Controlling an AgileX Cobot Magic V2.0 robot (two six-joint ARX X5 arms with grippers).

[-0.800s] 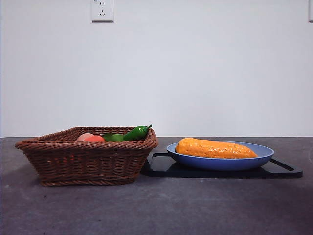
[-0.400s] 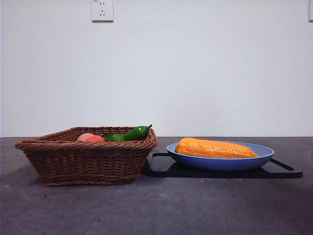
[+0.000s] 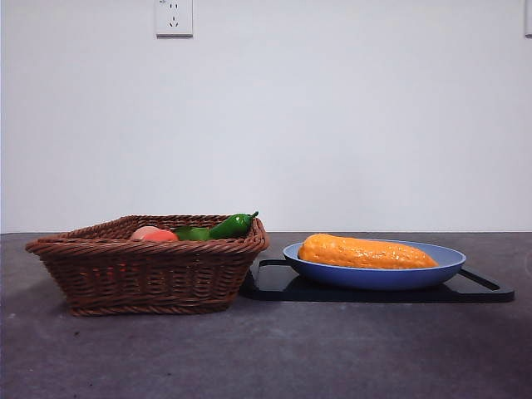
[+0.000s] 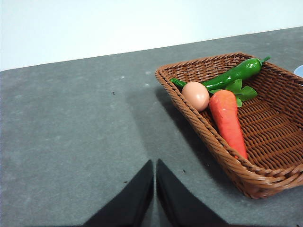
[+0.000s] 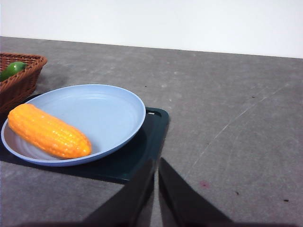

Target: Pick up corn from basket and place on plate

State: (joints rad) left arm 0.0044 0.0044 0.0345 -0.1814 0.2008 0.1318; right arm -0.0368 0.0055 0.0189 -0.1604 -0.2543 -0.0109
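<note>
The orange-yellow corn (image 3: 366, 252) (image 5: 48, 131) lies on its side in the light-blue plate (image 3: 445, 262) (image 5: 111, 111). The brown wicker basket (image 3: 150, 270) (image 4: 270, 137) stands to the plate's left, holding other toys. My right gripper (image 5: 156, 165) is shut with nothing in it, drawn back over the bare table beside the plate's black tray. My left gripper (image 4: 155, 166) is also shut and holds nothing, over the table beside the basket. Neither gripper appears in the front view.
A flat black tray (image 3: 374, 289) (image 5: 137, 156) lies under the plate. In the basket are a green pepper (image 4: 232, 75) (image 3: 231, 225), a pinkish egg-shaped fruit (image 4: 195, 95) and an orange carrot (image 4: 228, 118). A white wall rises behind the grey table.
</note>
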